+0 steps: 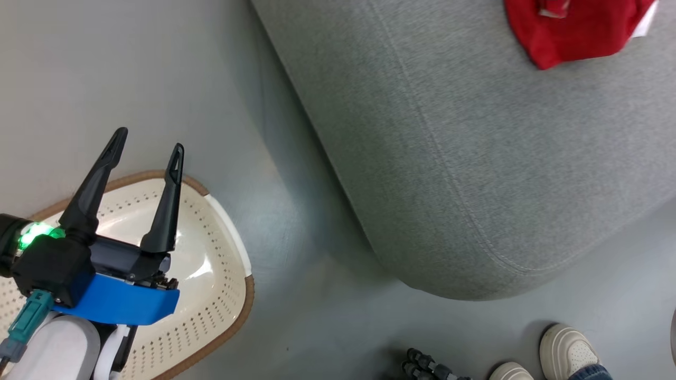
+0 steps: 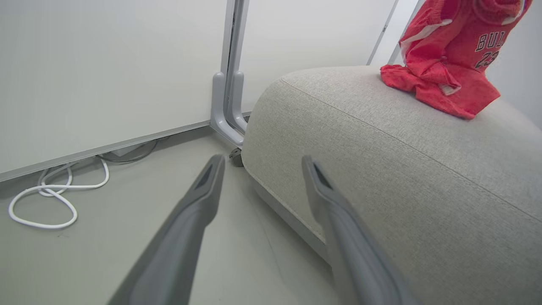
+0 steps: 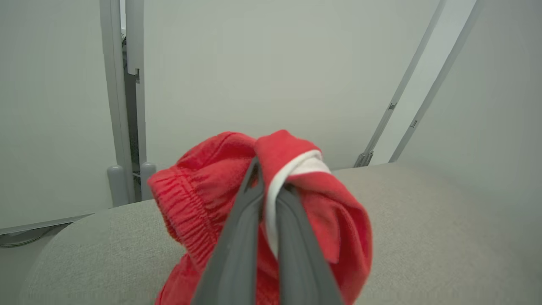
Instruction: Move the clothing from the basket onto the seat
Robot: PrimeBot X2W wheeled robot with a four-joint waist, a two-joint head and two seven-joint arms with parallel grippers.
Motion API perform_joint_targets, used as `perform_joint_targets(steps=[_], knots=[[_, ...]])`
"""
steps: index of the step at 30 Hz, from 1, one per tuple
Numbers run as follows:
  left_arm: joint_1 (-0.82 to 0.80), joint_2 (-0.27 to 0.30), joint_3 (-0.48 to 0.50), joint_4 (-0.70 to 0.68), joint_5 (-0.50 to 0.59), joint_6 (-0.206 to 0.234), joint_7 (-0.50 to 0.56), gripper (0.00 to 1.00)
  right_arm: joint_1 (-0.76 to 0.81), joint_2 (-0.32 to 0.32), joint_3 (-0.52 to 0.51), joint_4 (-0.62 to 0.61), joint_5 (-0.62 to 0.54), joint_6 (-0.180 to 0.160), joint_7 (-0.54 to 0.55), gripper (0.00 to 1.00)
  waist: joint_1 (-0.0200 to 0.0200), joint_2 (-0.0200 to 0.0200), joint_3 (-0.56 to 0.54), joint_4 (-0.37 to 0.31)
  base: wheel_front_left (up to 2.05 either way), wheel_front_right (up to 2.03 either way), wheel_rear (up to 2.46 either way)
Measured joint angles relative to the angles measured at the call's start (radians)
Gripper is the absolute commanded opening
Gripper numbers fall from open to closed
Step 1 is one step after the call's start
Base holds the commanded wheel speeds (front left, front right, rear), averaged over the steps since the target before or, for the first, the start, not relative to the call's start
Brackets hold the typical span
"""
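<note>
Evidently at the set-down step: the right gripper (image 3: 270,176), dark fingers pressed together on a fold of bright red, white-trimmed soft sports clothing (image 3: 203,178), holds it over the large light grey upholstered seat (image 1: 475,158), at one o'clock in the head view, with its lower folds touching the cushion. The next move likely calls for parting the fingers and lifting clear. At nine o'clock the left gripper (image 1: 150,140), fingers spread and holding nothing, hangs above the cream-white perforated plastic basket (image 1: 222,295); no garment lies in its visible part.
</note>
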Motion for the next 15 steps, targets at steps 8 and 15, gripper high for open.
perform_joint_targets(steps=[8, 15], knots=[[0.001, 0.000, 0.002, 0.004, -0.005, 0.007, -0.009, 1.00, 0.019, -0.004, -0.016, 0.254, -0.100, 0.000, -0.027, 1.00, -0.0001, 0.0000, 0.007, 0.045, 0.00, 0.00, 0.00], [0.001, -0.055, -0.022, 0.084, -0.030, 0.001, -0.064, 1.00, 0.065, -0.017, 0.039, 0.299, -0.143, 0.000, -0.079, 1.00, -0.0002, 0.0002, -0.091, 0.076, 0.00, 0.00, 0.00]])
